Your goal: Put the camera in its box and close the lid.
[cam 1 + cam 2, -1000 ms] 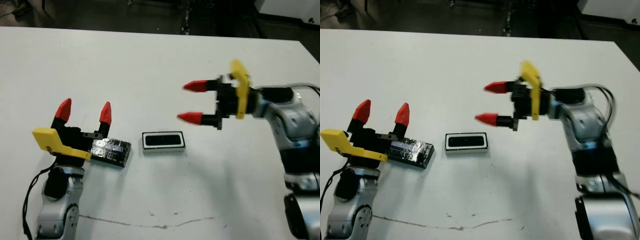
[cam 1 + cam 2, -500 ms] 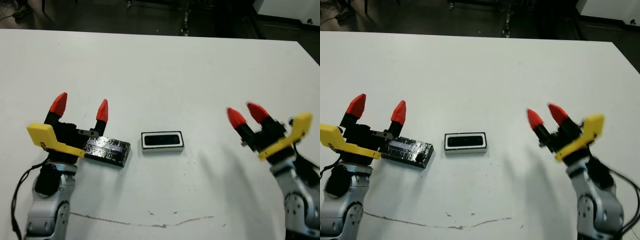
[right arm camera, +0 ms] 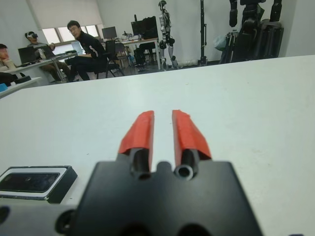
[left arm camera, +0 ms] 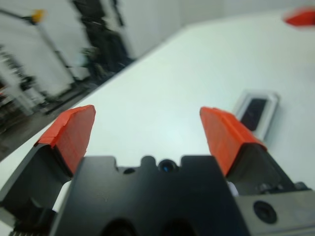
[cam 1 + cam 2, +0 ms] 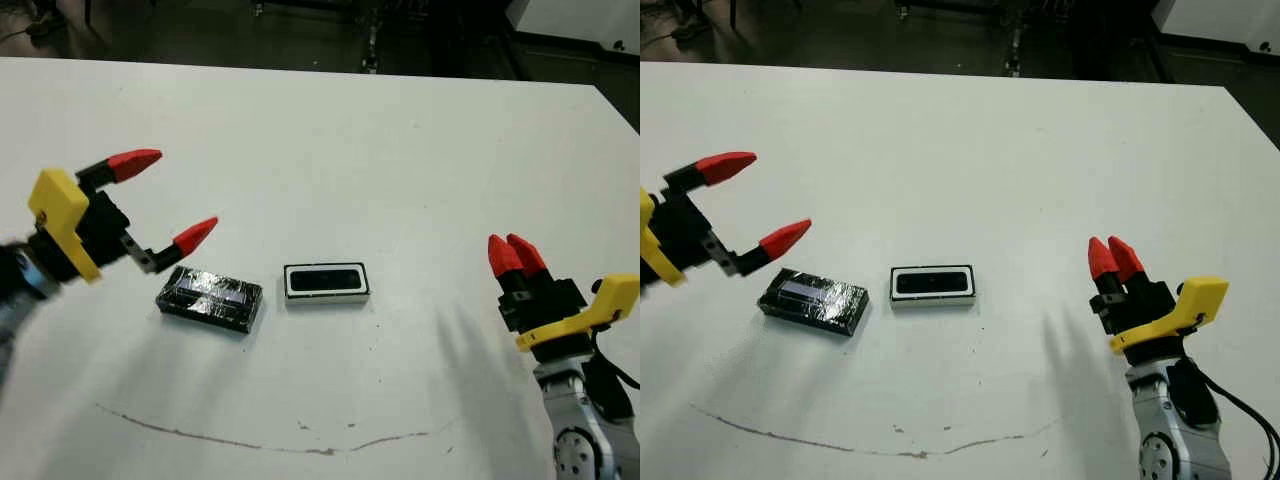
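The box (image 5: 292, 284), a shallow white tray with a dark rim, sits at the middle of the table with the slim black camera (image 5: 326, 279) lying inside it. The glossy black lid (image 5: 210, 299) lies flat on the table just left of the box, apart from it. My left gripper (image 5: 178, 193) hangs open above and left of the lid, holding nothing. My right gripper (image 5: 509, 246) is low at the front right, nearly shut and empty, well clear of the box. The box (image 3: 59, 183) also shows in the right wrist view.
A thin brown line (image 5: 250, 440) runs across the table near its front edge. Dark stands and floor lie beyond the far edge. In the right wrist view, people (image 3: 86, 49) sit at desks beyond the table.
My left gripper turned sideways. My right arm pulled back from above the box to the front right and its fingers came nearly together. Lid and box stayed put.
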Robot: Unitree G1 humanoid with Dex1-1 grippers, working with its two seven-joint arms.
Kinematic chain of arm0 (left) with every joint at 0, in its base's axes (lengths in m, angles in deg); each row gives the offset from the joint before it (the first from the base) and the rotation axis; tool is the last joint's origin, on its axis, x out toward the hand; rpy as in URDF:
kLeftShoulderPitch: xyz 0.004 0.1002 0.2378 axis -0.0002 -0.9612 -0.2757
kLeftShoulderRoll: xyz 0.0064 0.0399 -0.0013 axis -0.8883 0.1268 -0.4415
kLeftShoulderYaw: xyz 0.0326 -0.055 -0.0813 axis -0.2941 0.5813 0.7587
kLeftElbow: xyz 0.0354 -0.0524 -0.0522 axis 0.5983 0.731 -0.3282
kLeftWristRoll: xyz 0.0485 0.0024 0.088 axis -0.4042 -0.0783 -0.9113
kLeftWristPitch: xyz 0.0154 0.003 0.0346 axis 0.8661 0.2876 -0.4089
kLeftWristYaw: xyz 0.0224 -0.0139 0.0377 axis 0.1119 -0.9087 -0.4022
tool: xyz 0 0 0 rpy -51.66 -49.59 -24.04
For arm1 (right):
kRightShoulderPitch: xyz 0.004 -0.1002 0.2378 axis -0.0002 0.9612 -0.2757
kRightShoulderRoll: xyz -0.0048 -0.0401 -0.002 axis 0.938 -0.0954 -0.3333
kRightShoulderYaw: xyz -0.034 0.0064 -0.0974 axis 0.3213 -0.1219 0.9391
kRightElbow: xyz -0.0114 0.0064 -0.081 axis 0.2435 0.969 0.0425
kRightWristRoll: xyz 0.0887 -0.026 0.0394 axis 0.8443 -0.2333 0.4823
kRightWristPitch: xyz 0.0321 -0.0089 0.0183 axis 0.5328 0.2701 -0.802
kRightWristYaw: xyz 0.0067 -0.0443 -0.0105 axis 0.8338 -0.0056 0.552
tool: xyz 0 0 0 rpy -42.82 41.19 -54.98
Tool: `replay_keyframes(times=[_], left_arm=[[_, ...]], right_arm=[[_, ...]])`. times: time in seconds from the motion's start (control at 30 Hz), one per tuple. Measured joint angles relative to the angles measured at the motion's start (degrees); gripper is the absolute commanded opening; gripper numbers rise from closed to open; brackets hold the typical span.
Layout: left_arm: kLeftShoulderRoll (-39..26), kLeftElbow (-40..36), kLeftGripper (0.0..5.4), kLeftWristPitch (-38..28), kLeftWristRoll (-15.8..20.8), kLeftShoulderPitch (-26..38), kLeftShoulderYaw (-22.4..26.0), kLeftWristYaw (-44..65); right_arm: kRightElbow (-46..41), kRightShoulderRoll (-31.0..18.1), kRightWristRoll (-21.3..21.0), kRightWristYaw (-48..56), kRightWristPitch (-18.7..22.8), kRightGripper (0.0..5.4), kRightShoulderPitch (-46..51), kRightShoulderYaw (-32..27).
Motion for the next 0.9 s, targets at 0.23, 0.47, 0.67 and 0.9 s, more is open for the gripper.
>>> replay_keyframes(times=[0.23,0.47,0.67,0.9], left_arm=[[-5.08,19.36,5.4,-7.48,-5.75,20.03,-12.53,26.8],[-3.96,28.73,5.4,-13.47,-7.88,29.6,-24.14,34.57],[-3.65,32.42,5.4,-15.14,-1.84,33.03,-34.57,34.78],[-3.5,36.04,5.4,-13.99,3.53,36.35,-43.39,34.82]], right_arm=[[0.04,-0.06,-0.35,-1.02,-0.9,0.03,0.37,1.06],[0.15,-0.21,-0.45,-1.61,-1.28,0.03,0.63,1.58],[0.12,-0.29,-0.61,-2.71,-1.24,0.03,0.71,2.17],[0.19,-0.93,-0.23,-2.85,-1.23,0.03,0.71,2.22]])
